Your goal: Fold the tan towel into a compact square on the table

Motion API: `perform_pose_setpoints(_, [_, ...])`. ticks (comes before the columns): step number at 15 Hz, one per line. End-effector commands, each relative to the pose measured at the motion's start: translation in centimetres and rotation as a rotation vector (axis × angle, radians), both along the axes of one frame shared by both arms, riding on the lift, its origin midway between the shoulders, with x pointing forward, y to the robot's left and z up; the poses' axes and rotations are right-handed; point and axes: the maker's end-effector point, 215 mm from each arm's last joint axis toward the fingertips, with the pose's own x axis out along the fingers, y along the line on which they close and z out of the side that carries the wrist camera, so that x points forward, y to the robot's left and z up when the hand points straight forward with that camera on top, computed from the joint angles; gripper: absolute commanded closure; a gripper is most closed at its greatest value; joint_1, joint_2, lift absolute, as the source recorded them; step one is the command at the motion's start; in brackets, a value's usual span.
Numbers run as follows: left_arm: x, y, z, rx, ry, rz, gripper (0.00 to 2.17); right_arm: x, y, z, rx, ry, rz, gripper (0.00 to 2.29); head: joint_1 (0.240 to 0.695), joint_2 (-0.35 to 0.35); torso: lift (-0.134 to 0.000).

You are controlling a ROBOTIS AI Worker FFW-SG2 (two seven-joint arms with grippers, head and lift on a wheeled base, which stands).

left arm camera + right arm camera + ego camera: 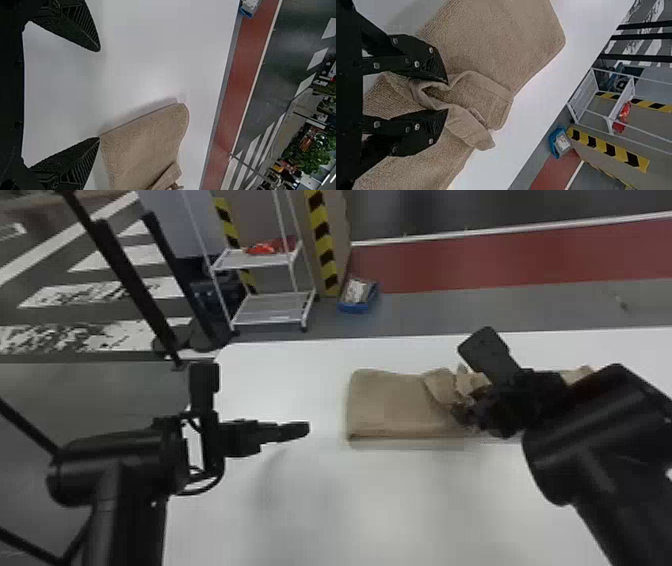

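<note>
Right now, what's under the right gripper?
Tan towel, its cloth bunched up at the right gripper and lying smoother to the left. In the head view, the gripper hides part of that bunch; the white table beneath is covered.

So my right gripper (472,382) is over at the towel (385,402), right by the bunched-up bit, and both fingers are over the cloth. The left end of the towel lies pretty flat, with a folded edge along my side, but my arm hides a chunk of the rest. My left gripper (252,402) is over the table (320,500), fingers spread, well apart from the towel. Past the table there's a white rack (270,315) with red stuff (265,248) up top, plus a blue bin (354,309) on the floor.
</note>
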Motion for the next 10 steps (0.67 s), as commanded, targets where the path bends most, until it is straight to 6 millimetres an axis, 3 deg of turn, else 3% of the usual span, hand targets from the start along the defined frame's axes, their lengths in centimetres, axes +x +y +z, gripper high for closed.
perform_pose_setpoints(1, [0.1,0.4,0.1,0.003,-0.011,0.001,0.09,0.1,-1.4,0.7,-0.005,-0.007,-0.045,0.96,0.695,0.261,-0.123])
perform_pose_setpoints(6, [0.3,0.6,-0.1,0.008,-0.018,-0.003,0.09,-2.7,-5.1,-0.5,-0.047,0.039,-0.177,0.94,0.695,0.236,-0.123])
perform_pose_setpoints(8, [0.4,0.8,0.0,0.01,-0.021,-0.004,0.09,-4.3,-6.4,-0.6,-0.057,0.06,-0.229,0.36,0.695,0.226,-0.123])
perform_pose_setpoints(10, [0.4,0.8,0.0,0.012,-0.021,-0.006,0.09,-4.4,-7.3,-0.2,-0.054,0.063,-0.257,0.22,0.695,0.213,-0.123])
